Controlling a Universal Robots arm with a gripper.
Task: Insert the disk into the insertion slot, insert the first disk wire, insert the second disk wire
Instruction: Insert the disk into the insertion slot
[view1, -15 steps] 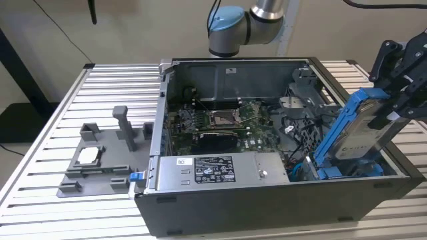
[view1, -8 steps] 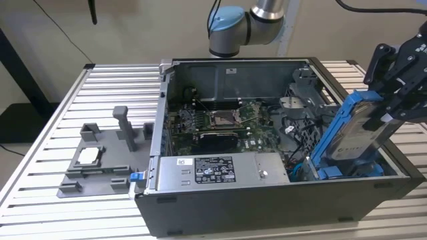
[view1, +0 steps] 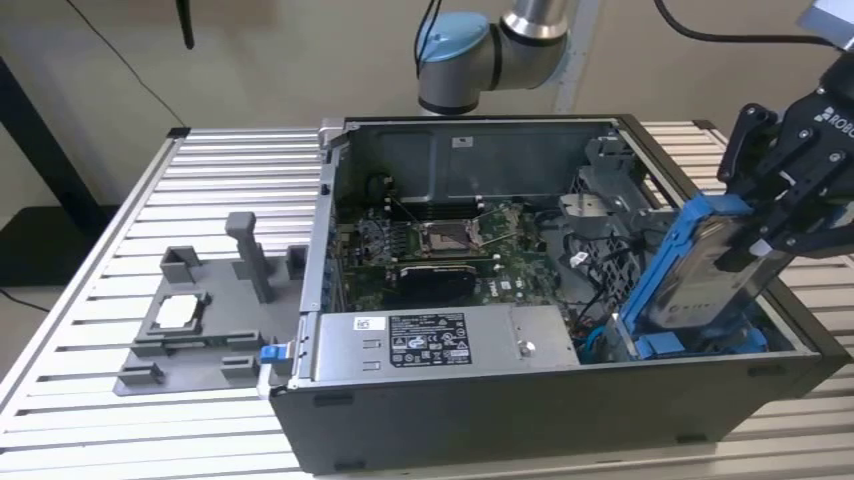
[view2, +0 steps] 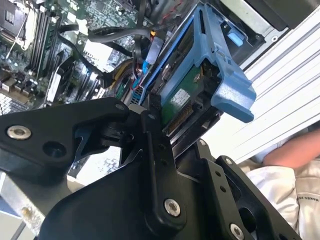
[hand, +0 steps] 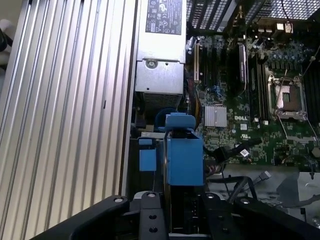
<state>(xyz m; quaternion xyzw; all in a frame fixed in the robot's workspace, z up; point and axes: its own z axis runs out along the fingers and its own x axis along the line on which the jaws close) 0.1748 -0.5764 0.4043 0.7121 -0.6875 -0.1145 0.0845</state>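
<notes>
My fingers (hand: 150, 212) are clamped on the upper end of the disk (view1: 697, 280), one on each flat side. My gripper (view1: 767, 235) holds it tilted over the corner of the open computer case (view1: 561, 420) on the exterior view's right. In both wrist views its blue frame juts out past my fingertips. The disk's lower end dips to the insertion slot (view1: 667, 345), among the blue fittings; whether it touches them I cannot tell. Farther on lie the silver power box (view1: 414, 345) and the green circuit board (view1: 454, 245), and beyond the case a grey holder (view1: 200, 325) stands on the slatted table (view1: 200, 430)
</notes>
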